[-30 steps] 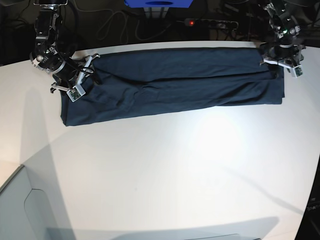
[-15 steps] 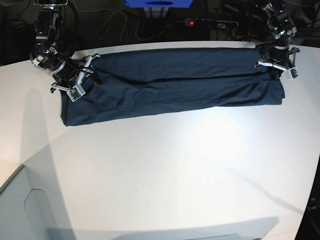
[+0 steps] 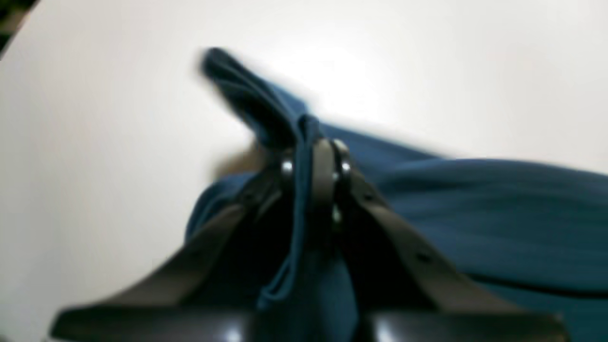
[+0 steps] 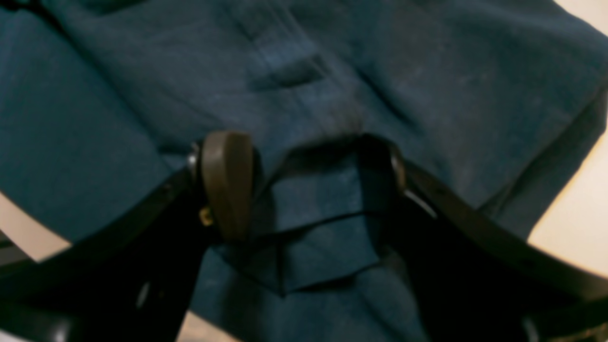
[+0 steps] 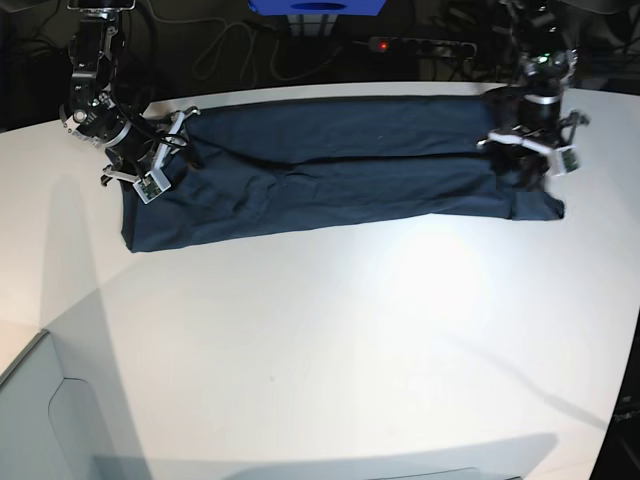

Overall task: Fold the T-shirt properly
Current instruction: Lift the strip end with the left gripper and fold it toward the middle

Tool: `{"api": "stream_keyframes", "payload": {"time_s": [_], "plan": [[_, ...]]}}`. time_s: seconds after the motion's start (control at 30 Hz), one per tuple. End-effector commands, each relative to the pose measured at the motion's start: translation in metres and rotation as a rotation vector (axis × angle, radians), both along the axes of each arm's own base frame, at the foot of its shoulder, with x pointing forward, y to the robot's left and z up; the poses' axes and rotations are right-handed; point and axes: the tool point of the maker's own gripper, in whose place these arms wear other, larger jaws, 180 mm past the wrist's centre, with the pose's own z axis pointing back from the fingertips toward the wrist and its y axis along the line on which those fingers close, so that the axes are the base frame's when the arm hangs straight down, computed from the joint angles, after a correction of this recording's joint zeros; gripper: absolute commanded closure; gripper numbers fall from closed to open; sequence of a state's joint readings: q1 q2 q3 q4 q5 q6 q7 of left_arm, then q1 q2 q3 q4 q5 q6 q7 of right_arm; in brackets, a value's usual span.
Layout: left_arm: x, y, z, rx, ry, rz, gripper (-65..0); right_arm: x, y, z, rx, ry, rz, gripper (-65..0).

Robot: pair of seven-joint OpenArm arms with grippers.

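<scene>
The dark navy T-shirt (image 5: pixel 330 170) lies as a long folded band across the far part of the white table. My left gripper (image 5: pixel 527 150) is at its right end and shut on a pinch of the cloth; in the left wrist view (image 3: pixel 313 156) the jaws meet on a lifted fold of the T-shirt (image 3: pixel 475 204). My right gripper (image 5: pixel 158 160) is at the shirt's left end. In the right wrist view it (image 4: pixel 304 180) is open, its fingertips (image 4: pixel 225 180) spread over the T-shirt (image 4: pixel 332 71), with a folded edge between them. The neck label is hidden.
The white table (image 5: pixel 350 350) stretches from the shirt to the near edge. A power strip with a red light (image 5: pixel 415 45), cables and a blue object (image 5: pixel 318 6) lie behind the table. A grey surface (image 5: pixel 40 420) sits at the lower left.
My left gripper has moved left and toward the front, dragging the shirt's right end inward with it. The right arm has not moved.
</scene>
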State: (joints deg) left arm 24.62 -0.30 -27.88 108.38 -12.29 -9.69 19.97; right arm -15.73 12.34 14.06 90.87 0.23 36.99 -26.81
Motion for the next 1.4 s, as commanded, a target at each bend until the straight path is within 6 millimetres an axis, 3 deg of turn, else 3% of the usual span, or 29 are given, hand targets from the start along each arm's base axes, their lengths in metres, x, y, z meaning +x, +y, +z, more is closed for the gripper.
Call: {"api": "stream_keyframes", "payload": {"time_s": [0.0, 0.17, 0.33, 0.43, 0.6, 0.8, 1.03, 1.37], "plan": [[0.006, -0.013, 0.013, 0.006, -0.044, -0.026, 0.0, 0.002, -0.002, 0.003, -0.009, -0.008, 0.007, -33.5], [0.012, -0.091, 0.004, -0.030, -0.022, -0.197, 0.0, 0.002, -0.001, 0.004, -0.009, -0.009, 0.007, -33.5], [0.005, -0.158, -0.005, -0.069, 0.007, -0.362, 0.0, 0.003, -0.002, 0.004, -0.012, -0.011, 0.008, -33.5], [0.002, -0.190, -0.003, -0.093, 0.003, -0.442, 0.0, 0.003, -0.003, 0.004, -0.014, -0.011, 0.009, -33.5], [-0.002, -0.226, -0.011, -0.106, 0.020, -0.533, 0.0, 0.003, -0.003, 0.004, -0.014, -0.011, 0.009, -33.5], [-0.009, -0.250, -0.024, -0.099, 0.055, -0.604, 0.0, 0.008, -0.003, 0.007, -0.015, -0.023, 0.007, -33.5], [-0.007, -0.268, -0.023, -0.116, 0.043, -0.650, 0.0, 0.010, -0.003, 0.008, -0.013, -0.027, 0.006, -33.5], [-0.009, -0.270, -0.026, -0.126, 0.053, -0.654, 0.0, 0.011, -0.002, 0.008, -0.011, -0.028, 0.007, -33.5]]}}
